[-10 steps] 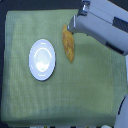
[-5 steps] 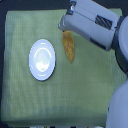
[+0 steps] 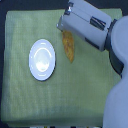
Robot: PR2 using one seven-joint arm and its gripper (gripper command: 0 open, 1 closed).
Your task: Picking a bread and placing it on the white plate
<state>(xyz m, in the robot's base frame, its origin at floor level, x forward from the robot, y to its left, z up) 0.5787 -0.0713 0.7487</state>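
Note:
The bread (image 3: 69,48) is a golden-brown elongated loaf lying on the green cloth, just to the exterior view's right of the white plate (image 3: 42,59). Nothing lies on the round, glossy plate. My gripper (image 3: 65,27) reaches in from the upper right and hangs over the loaf's far end, covering that tip. Its grey-white housing hides the fingers, so I cannot make out whether they are open or touching the bread.
A yellow-green cloth (image 3: 35,102) covers the table, with dark edges around it. My arm's bulky white body (image 3: 117,65) fills the exterior view's right side.
The arm has swung toward the exterior view's left and now sits over the bread's far end. Bread and plate have not moved.

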